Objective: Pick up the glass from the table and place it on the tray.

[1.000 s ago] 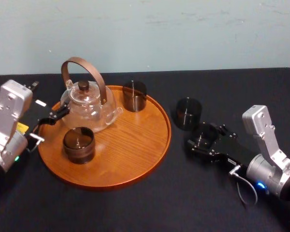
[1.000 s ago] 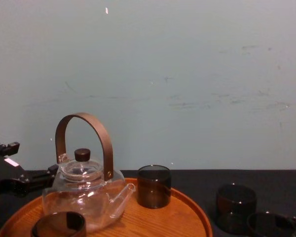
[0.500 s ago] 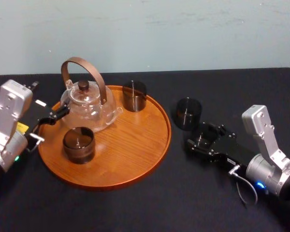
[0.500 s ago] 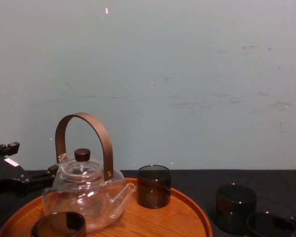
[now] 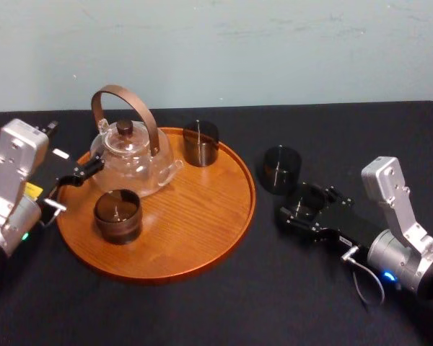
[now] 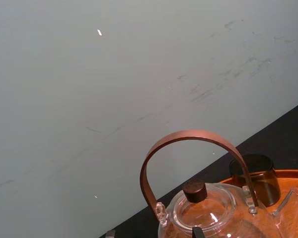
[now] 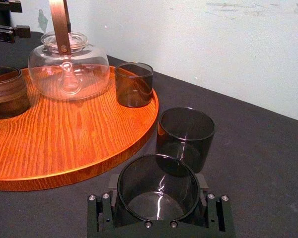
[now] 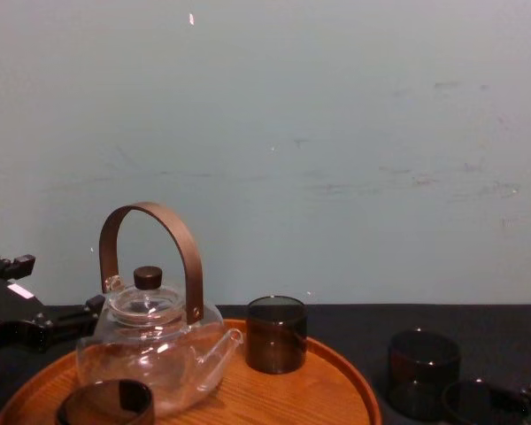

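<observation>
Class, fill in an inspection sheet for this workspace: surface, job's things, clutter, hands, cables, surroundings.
Surface: table, black cloth.
Job's things: gripped glass and spare glass, both right of the tray; the spare one stands upright on the table.
Clutter: teapot, back glass and front glass on the tray.
Hands: right hand shut on the gripped glass; left hand by the teapot.
Cables: cable looped at the right wrist.
Surroundings: wall, pale, scuffed.

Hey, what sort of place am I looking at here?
Probably a robot lab, not a kitchen: black-draped table, bare pale wall, the right gripper holding a glass beside the tray, the left gripper parked by the teapot.
</observation>
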